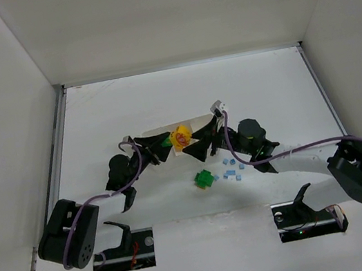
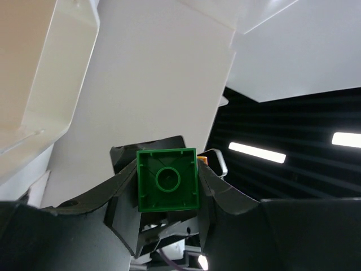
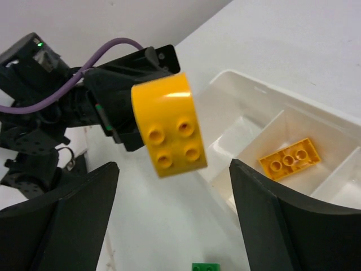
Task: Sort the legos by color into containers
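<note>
Left fingers (image 2: 121, 195) are closed on a green brick (image 2: 167, 179). One finger presses on each of its two sides, and the hollow underside of the brick faces the wrist camera. In the view from above we find this brick lifted over the counter (image 1: 263, 86), close to the white tray (image 3: 265, 84). Most of the tray is hidden there by the two arms.

Right fingers (image 3: 282, 226) stand wide apart and grip nothing. Between them we see a rounded yellow brick (image 3: 169, 127) in the air. It touches neither finger, and its four studs are turned to the camera. Behind it is the black body of the left arm (image 3: 113, 96). From above, this yellow brick sits between the fingers of both arms, just beside the held green one.

The tray has three square compartments with thin white walls between them. A flat yellow brick (image 3: 289, 160) lies in the middle compartment, studs up and a little turned against the walls.

On the counter, outside the tray and nearer to the arm bases, a clump of green bricks (image 1: 205, 179) rests – in the right wrist view only its top edge shows at the bottom. Just to the right of it, several small light-blue bricks (image 1: 229, 167) are scattered on the counter, near each other. We cannot tell if any of them touch.
</note>
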You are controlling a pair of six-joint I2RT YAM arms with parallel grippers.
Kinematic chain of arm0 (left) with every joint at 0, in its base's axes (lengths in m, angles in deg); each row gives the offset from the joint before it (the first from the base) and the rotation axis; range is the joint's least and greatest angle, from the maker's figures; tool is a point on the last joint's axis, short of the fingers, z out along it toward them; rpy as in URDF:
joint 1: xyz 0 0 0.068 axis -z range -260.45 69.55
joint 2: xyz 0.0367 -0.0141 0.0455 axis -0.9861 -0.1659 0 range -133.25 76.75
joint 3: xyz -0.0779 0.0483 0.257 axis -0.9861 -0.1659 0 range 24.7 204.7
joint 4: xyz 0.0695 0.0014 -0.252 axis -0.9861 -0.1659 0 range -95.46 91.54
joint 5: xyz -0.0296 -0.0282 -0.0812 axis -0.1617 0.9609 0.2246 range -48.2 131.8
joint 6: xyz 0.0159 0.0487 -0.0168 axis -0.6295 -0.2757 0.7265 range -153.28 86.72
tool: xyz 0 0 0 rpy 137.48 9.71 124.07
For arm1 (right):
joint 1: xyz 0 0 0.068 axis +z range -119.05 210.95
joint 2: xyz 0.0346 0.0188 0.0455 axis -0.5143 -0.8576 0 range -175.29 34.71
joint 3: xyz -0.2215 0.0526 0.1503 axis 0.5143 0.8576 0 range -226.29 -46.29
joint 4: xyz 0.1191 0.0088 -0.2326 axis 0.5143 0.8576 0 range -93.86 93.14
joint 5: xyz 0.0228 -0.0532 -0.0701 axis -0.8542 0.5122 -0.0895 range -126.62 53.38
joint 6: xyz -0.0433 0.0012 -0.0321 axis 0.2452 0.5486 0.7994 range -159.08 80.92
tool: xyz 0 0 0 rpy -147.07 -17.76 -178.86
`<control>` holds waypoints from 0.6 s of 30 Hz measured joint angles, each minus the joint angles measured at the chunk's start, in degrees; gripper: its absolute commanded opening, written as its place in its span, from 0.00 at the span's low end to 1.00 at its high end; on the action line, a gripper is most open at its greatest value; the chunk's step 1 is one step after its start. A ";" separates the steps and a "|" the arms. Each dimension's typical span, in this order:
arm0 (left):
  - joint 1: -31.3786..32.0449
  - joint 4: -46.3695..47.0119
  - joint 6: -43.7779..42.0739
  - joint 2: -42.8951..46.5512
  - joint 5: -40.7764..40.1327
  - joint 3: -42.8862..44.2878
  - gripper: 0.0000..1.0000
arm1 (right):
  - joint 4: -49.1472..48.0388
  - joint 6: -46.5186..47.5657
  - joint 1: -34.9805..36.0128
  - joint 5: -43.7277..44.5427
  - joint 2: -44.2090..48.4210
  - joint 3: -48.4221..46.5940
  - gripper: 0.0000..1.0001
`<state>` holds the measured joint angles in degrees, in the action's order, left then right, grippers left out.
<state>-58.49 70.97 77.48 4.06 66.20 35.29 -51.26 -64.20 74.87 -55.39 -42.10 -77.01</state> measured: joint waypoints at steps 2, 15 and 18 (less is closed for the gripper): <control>0.85 -1.11 -1.11 0.39 0.68 0.04 0.18 | 0.81 0.31 0.00 0.90 0.11 -0.13 0.77; 4.63 -8.44 -6.60 1.27 1.46 1.64 0.22 | 2.03 1.42 -0.02 2.27 0.72 -0.90 0.36; 4.76 -8.87 -6.78 1.29 1.31 1.99 0.29 | 2.03 1.27 -0.15 2.25 0.72 -0.90 0.33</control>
<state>-53.73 62.09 70.70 5.35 67.51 37.27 -49.22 -62.94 74.72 -53.14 -41.38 -77.91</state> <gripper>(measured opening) 0.337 0.456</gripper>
